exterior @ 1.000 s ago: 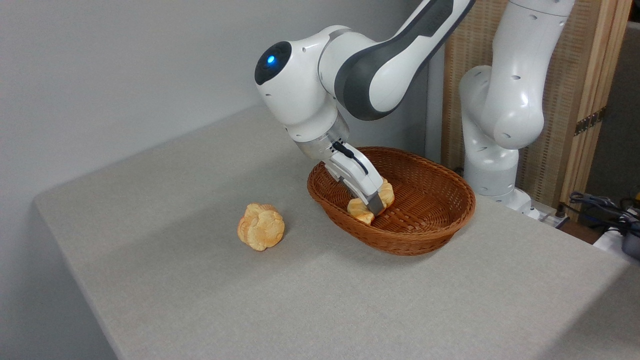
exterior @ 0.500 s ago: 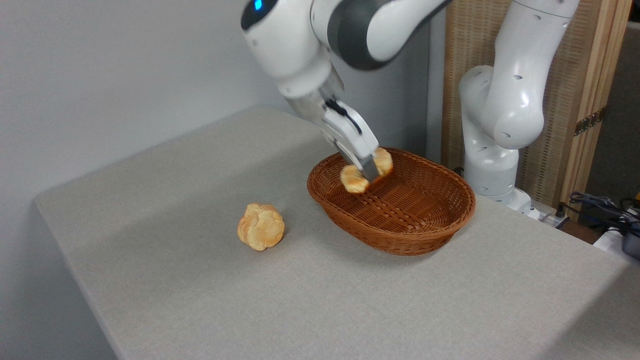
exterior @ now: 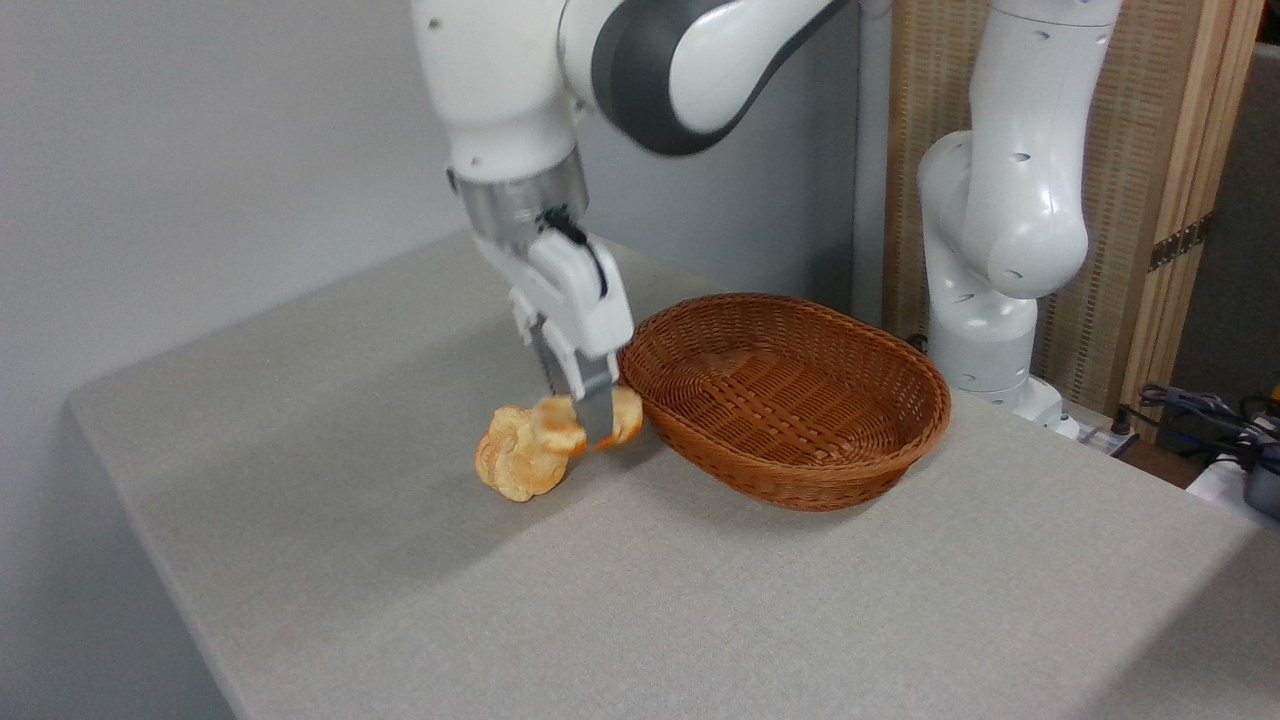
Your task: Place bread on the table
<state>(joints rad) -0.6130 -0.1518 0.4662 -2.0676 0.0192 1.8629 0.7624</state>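
My gripper (exterior: 592,425) is shut on an oval golden bread roll (exterior: 628,417), holding it over the grey-beige table (exterior: 420,600), just left of the brown wicker basket (exterior: 790,395). A second, knobbly flower-like roll (exterior: 512,462) lies on the table right beside the held one; the two look close or touching at their edges. The gripper's fingers cover the middle of the held roll. The basket holds no bread.
The arm's white base (exterior: 985,300) stands behind the basket at the right. A wooden slatted screen (exterior: 1170,180) rises at the back right, with cables (exterior: 1210,420) at the right edge. The table's left edge and front corner fall away near the wall.
The gripper lifted the oval roll out of the basket, carried it left over the rim and held it up beside the knobbly roll on the table.
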